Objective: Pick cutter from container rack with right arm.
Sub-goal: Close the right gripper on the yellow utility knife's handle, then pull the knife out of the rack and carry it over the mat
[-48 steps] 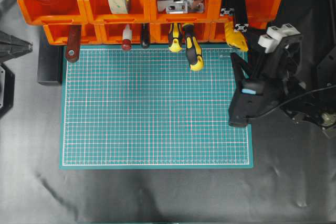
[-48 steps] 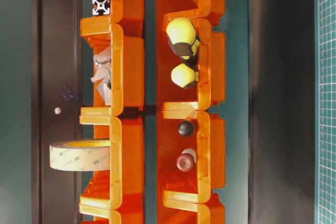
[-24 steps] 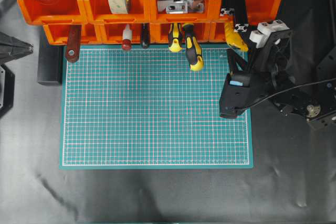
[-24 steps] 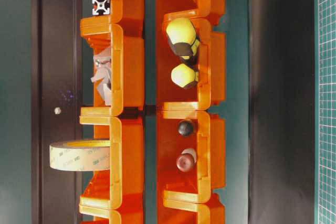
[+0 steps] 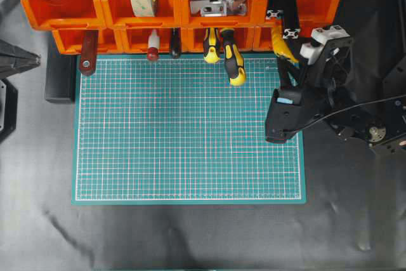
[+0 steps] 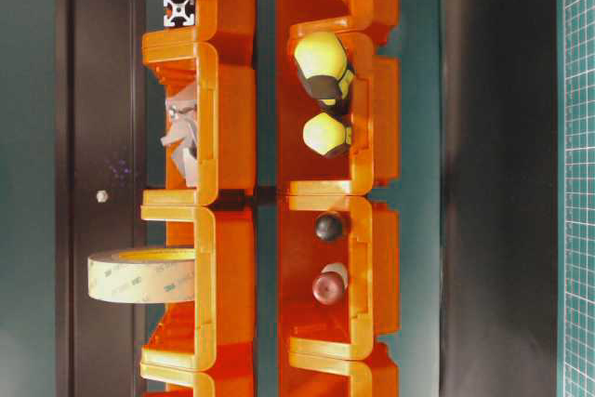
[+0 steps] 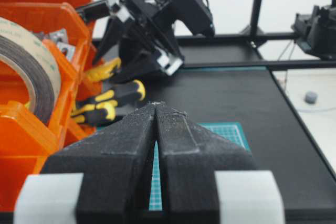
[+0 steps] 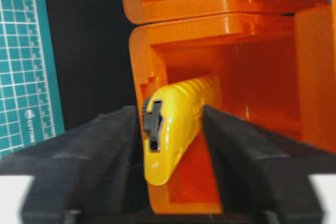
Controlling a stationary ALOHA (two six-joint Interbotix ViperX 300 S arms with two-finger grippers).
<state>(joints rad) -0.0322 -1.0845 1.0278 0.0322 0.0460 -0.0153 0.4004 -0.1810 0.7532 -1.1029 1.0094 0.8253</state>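
Cutter (image 8: pixel 173 124) sits in the container rack (image 5: pixel 298 4), rightmost lower bin, tip poking out. Right claw (image 8: pixel 170 145) straddles it, jaws narrowed on both sides; contact unclear, nothing lifted. Closing and pulling out remain. Right wrist view shows jaws flanking the cutter; overhead hides them behind the arm. Left claw (image 7: pixel 156 109) pinched together, idle.

Yellow cutter (image 8: pixel 173 124) protruding from orange container rack (image 8: pixel 252 66) bin, dark slider facing left. Positioned between both black fingers (image 8: pixel 100 140) of right gripper (image 8: pixel 170 145); contact unclear. Green cutting mat (image 8: pixel 26 61) at far left.
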